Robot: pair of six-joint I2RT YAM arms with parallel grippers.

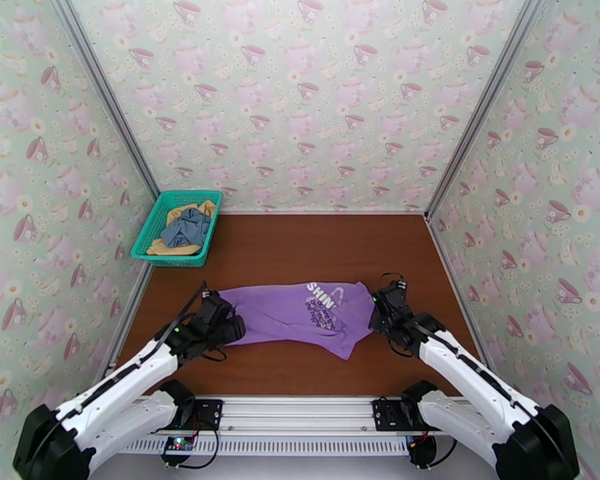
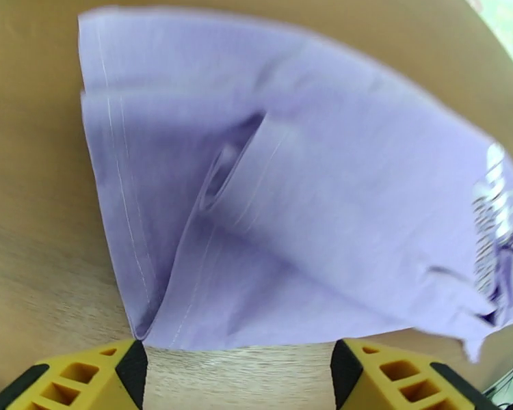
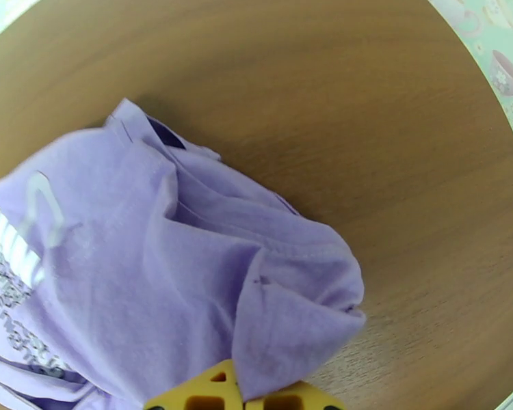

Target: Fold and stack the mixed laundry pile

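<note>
Left claw (image 2: 239, 367) wide open, empty; right claw (image 3: 246, 398) pinched shut on purple T-shirt (image 1: 300, 314).
T-shirt lies loosely folded mid-surface (image 1: 300, 242), print up. Left claw sits at its 9 o'clock hem, cloth just beyond the fingertips; right claw at its 3 o'clock end. Teal basket (image 1: 146, 234) at 10 o'clock holds grey-blue piece (image 1: 186, 227) on mustard-yellow piece (image 1: 176, 249).

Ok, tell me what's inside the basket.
In the basket a crumpled grey-blue piece lies on top of a mustard-yellow piece, which shows at the near and far edges. Whatever lies under them, and most of the basket floor, is covered.
</note>
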